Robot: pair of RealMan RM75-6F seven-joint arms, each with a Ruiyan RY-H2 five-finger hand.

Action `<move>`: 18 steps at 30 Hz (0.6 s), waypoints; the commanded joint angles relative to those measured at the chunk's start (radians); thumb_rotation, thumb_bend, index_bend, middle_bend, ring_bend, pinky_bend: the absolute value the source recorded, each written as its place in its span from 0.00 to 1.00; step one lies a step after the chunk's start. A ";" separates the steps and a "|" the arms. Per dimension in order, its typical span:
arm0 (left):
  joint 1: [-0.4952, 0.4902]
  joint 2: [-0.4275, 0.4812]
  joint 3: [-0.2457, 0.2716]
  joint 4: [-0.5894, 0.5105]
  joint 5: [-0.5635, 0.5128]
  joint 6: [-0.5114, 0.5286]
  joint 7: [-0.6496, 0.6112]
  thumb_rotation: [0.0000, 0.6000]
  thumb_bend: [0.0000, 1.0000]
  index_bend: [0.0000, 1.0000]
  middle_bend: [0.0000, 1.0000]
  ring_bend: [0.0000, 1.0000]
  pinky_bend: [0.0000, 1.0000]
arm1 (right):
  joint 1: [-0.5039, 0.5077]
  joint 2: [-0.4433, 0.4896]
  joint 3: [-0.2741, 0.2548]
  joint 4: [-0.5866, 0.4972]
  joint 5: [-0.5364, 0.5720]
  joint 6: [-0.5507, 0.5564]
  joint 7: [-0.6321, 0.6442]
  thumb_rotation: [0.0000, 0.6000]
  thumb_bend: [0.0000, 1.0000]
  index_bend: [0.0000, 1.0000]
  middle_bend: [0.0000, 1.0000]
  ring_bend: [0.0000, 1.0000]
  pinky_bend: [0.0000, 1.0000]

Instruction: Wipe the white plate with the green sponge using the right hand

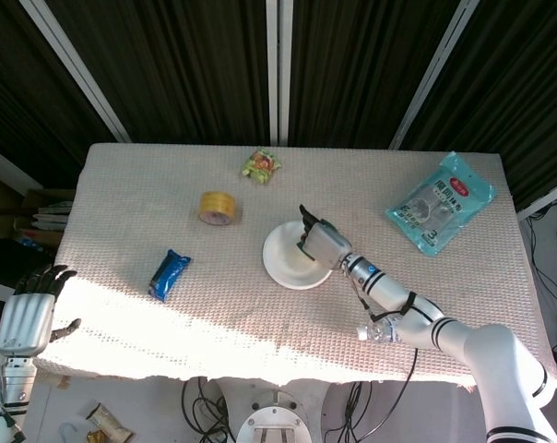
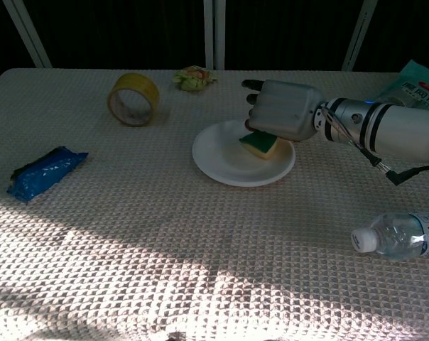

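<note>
Right robot hand: clamped on the green sponge, pressing it onto the far right part of the white plate.
White plate: mid-counter.
Left robot hand: fingers apart, holding nothing, off the counter's near left edge.

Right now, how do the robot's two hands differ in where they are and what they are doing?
The right hand reaches over the white plate mid-table and holds the green sponge down on it; the left hand hangs off the table's near-left edge, holding nothing. The right hand's fingers curl over the sponge; the left hand's fingers are spread. Both hands have silver backs and dark fingers.
</note>
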 commanded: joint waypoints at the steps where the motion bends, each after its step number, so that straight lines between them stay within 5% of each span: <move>1: 0.000 -0.001 0.000 0.002 0.002 0.001 -0.002 1.00 0.09 0.25 0.20 0.15 0.20 | 0.001 -0.007 0.003 0.000 -0.001 0.012 0.001 1.00 0.41 0.67 0.45 0.20 0.01; 9: 0.000 -0.002 -0.001 0.007 0.005 0.004 -0.006 1.00 0.09 0.25 0.20 0.15 0.20 | 0.018 0.038 0.050 -0.093 0.010 0.058 0.027 1.00 0.41 0.67 0.46 0.20 0.01; 18: 0.010 -0.004 0.004 0.010 0.002 0.009 -0.010 1.00 0.09 0.25 0.20 0.15 0.20 | 0.050 -0.022 0.018 -0.044 0.006 -0.036 -0.060 1.00 0.41 0.67 0.46 0.20 0.01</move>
